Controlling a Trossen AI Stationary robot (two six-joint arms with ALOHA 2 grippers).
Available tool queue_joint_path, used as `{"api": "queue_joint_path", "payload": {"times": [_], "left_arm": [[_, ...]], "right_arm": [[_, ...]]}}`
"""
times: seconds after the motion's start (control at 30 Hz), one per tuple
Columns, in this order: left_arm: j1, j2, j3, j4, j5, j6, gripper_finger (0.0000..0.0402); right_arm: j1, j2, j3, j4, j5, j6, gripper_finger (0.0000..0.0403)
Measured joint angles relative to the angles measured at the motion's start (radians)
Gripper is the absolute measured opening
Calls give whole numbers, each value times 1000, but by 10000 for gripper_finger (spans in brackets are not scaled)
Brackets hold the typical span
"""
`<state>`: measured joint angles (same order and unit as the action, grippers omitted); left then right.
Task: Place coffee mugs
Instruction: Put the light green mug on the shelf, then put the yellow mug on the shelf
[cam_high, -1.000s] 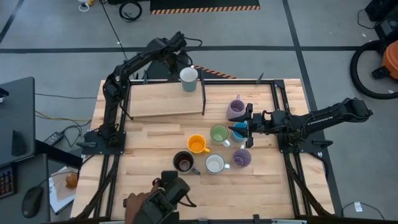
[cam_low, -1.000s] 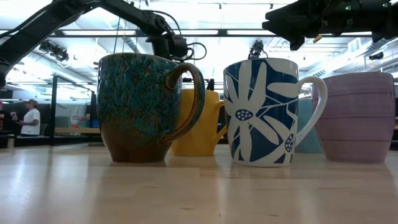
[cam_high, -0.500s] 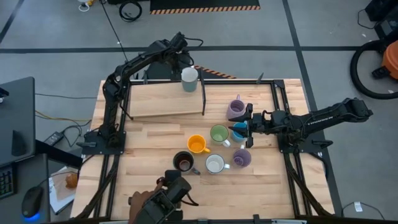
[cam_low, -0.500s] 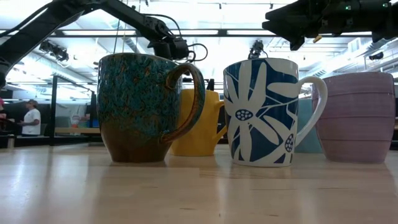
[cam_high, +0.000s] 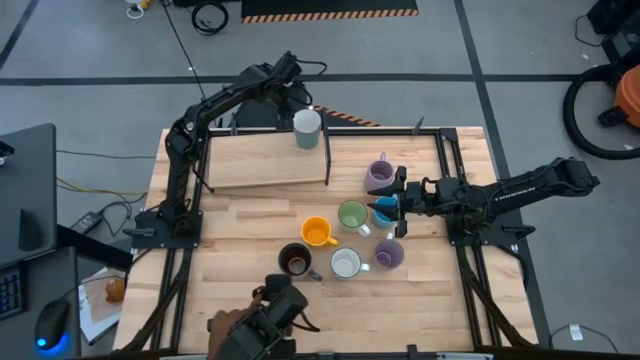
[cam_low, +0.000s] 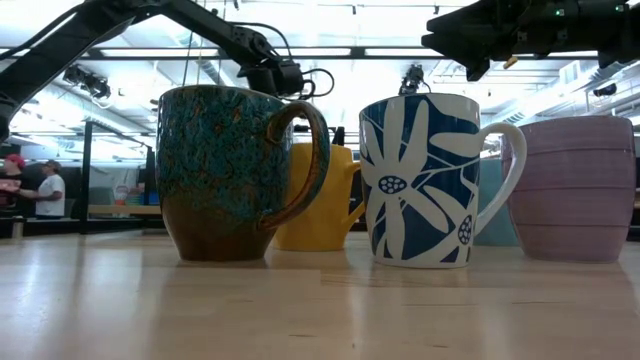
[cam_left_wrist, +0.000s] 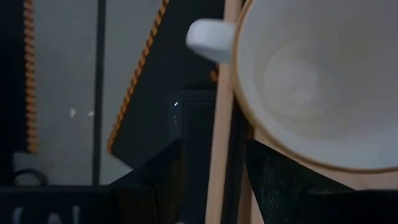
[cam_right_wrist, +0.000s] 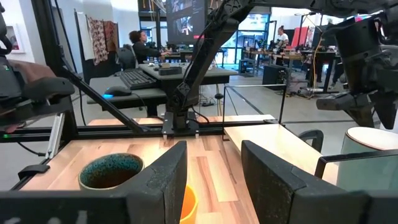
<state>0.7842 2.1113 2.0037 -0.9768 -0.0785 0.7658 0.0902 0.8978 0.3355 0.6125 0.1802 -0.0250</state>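
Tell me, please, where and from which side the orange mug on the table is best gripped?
Probably by the rim, from straight above. The orange mug stands upright with its mouth open upward. Its handle points toward the white mug in the cluster, and the green mug stands close alongside, so a side approach looks crowded; one finger inside and one outside the wall on its free side seems safest.

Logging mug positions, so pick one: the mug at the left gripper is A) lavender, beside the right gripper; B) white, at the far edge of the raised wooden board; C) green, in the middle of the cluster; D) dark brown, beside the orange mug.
B: the high view shows the left gripper at the white mug, which sits on the raised wooden board at its far edge, apart from the cluster of mugs.
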Motion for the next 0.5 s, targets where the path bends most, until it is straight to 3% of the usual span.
{"api": "queue_joint_path", "payload": {"times": [0.33, 0.5], "left_arm": [[-31, -84, 13, -51, -88, -21, 175], [-109, -180, 14, -73, -5, -84, 175]], "right_arm": [[0, -10, 0, -49, 17, -31, 158], [0, -66, 1, -105, 71, -62, 158]]}}
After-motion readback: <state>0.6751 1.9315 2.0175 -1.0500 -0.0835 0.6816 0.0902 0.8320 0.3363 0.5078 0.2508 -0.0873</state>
